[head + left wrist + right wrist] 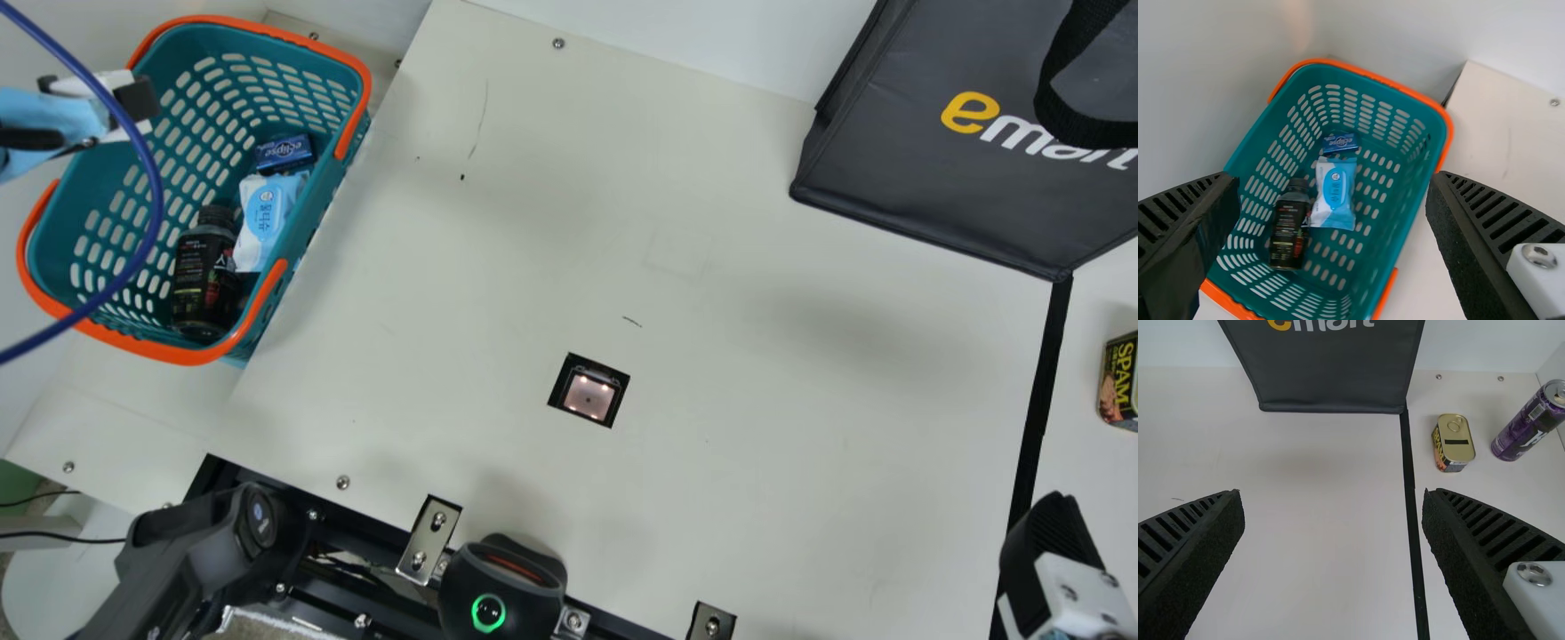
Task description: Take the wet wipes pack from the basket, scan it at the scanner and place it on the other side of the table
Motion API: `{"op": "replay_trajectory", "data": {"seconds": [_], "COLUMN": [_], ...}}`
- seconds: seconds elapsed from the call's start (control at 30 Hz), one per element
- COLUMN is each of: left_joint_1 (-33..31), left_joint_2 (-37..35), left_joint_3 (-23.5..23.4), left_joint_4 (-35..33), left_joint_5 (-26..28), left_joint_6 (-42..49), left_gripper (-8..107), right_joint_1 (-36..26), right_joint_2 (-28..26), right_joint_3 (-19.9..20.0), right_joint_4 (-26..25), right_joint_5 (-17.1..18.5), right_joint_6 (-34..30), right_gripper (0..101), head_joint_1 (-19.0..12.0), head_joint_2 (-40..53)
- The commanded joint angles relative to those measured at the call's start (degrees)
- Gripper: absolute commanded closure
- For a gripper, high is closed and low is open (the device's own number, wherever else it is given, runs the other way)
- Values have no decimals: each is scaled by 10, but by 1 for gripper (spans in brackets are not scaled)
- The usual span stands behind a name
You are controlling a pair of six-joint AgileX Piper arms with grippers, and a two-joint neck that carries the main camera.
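The wipes (pixel 1336 190) lie in the basket (pixel 182 356) beside the bottle (pixel 1289 233), near the blue box (pixel 1340 143); the left gripper (pixel 1333 183) is above with its fingers wide and empty, presumably so they can straddle the soft pack without catching its neighbours; the right gripper (pixel 1333 500), also wide and empty, hangs over the table (pixel 756 444) near the black strip (pixel 1040 382), which likely marks off the goal side, where the tin (pixel 1455 447) and purple can (pixel 1531 420) are; the scanner (pixel 589 397) sits between, handy for scanning on the way across
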Motion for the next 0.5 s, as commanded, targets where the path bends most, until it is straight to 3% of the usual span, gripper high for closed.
{"op": "replay_trajectory", "data": {"seconds": [0.0, 0.47], "left_joint_1": [28, 54], "left_joint_2": [35, 178], "left_joint_3": [-4, -21], "left_joint_4": [-18, -51], "left_joint_5": [-2, -23], "left_joint_6": [73, 202], "left_gripper": [9, 9], "right_joint_1": [0, 0], "right_joint_2": [0, 0], "right_joint_3": [0, 0], "right_joint_4": [0, 0], "right_joint_5": [0, -1], "right_joint_6": [0, 0], "right_gripper": [6, 6], "head_joint_1": [-17, -17], "head_joint_2": [1, 1]}}
